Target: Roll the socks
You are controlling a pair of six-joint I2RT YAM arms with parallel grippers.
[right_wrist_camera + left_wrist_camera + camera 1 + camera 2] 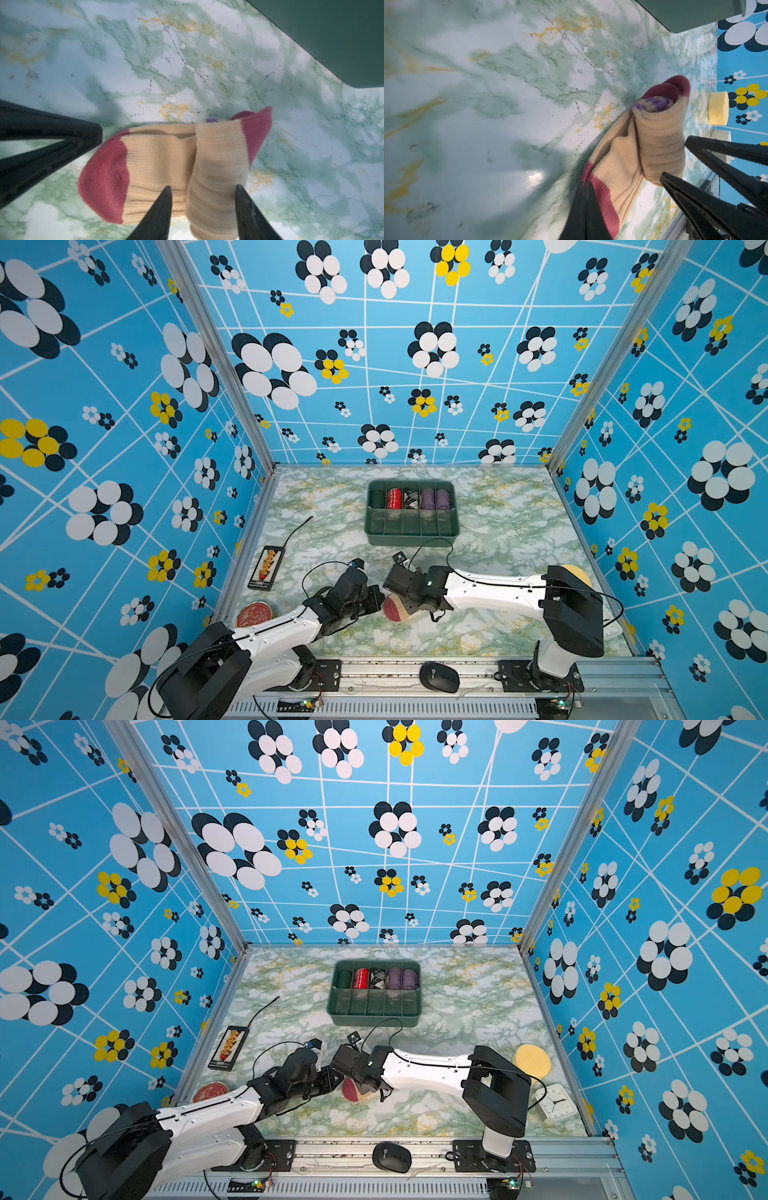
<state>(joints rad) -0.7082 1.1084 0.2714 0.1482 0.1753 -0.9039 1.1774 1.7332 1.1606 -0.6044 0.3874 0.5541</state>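
The socks [394, 609] [352, 1091] lie on the marble table near the front, between my two grippers. They are tan and ribbed with maroon ends, and they are part rolled. In the right wrist view the roll [218, 162] stands beside the flat maroon toe [104, 180]. My right gripper [202, 190] [405, 608] is part open over the near end of the roll, one finger on each side. My left gripper [584, 184] [379, 602] is shut, with its tips against the edge of the maroon toe [602, 199]. I cannot tell whether it pinches fabric.
A green divided tray [411, 533] stands behind the arms and holds rolled socks, among them a red roll [393, 497] and purple ones [434, 497]. A black abacus [268, 568] and a red disc [255, 614] lie at the left. A yellow sponge [532, 1058] and a white clock [555, 1104] sit at the right.
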